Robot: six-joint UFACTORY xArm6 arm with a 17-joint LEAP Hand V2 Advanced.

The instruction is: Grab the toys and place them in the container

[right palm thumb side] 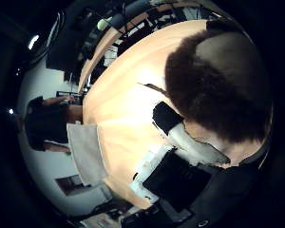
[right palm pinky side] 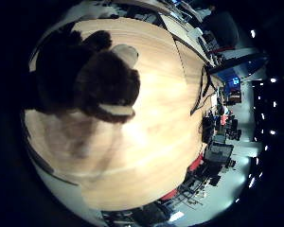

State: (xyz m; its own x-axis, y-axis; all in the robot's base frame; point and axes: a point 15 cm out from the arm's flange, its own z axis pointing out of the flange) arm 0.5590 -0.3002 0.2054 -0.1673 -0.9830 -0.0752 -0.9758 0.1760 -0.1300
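Brown plush toy (right palm thumb side: 218, 85) fills view, close against palm; no hand fingers seen curled round it, apparently resting on bench (right palm pinky side: 156, 118).

A brown plush toy (right palm thumb side: 218, 90) crowds the palm; the bench (right palm pinky side: 156, 142) lies bare towards 4 o'clock of it.

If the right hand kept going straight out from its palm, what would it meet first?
Most likely the dark brown plush toy, which fills much of both palm views and so sits close to the palm. Behind it lies the wooden table. Whether toy and palm already touch cannot be told.
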